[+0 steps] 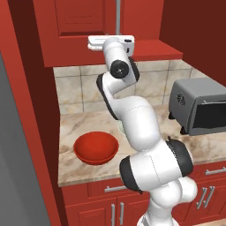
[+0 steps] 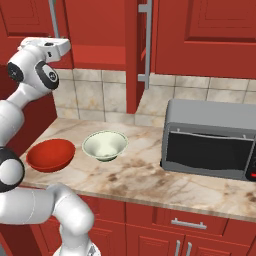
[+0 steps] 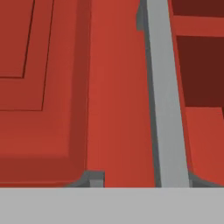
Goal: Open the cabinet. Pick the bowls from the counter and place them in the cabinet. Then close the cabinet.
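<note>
Kitchen counter [image 2: 145, 175]: red bowl [image 2: 50, 154] and pale bowl [image 2: 104, 145] waiting; gripper [image 3: 140, 179] at cabinet [image 3: 52, 87] handle [image 3: 164, 109], fingers open around it; pull straight, steadily along the door's arc.

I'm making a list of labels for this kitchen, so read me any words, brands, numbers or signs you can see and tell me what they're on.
None: no readable text on the cabinet, counter, red bowl, pale bowl or toaster oven.
Its small red spot by the picture's edge is too small to read.

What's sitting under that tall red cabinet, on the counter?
A red bowl and a pale greenish-white bowl on the marble counter, with a grey toaster oven alongside. The bowls' undersides are hidden.
</note>
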### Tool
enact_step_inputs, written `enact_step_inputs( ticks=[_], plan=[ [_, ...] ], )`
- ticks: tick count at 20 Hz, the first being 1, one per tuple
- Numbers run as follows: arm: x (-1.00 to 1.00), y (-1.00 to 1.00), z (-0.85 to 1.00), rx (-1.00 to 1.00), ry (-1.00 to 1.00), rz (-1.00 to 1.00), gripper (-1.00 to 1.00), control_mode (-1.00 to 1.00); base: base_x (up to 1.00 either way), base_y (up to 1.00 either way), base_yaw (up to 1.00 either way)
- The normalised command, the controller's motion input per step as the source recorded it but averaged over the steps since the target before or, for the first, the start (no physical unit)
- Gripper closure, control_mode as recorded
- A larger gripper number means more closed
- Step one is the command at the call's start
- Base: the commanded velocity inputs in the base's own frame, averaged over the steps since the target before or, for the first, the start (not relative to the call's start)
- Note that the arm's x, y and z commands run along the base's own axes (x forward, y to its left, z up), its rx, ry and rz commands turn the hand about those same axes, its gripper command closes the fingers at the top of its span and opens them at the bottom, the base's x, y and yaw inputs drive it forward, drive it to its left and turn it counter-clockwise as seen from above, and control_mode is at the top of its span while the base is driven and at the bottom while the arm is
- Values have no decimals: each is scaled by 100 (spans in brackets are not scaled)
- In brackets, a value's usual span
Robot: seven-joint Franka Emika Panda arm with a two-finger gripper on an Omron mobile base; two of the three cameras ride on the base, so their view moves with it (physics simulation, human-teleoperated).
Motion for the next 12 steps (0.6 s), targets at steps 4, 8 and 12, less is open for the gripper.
enact_step_inputs(
  ticks=[4, 8, 12],
  plan=[
    [-45, 0, 22, 17, 7, 6, 100, -100, 0, 0, 0],
    [-100, 22, 22, 13, 0, 2, 100, -100, 0, 0, 0],
    [-100, 73, 8, 7, -1, 2, 100, -100, 0, 0, 0]
  ],
)
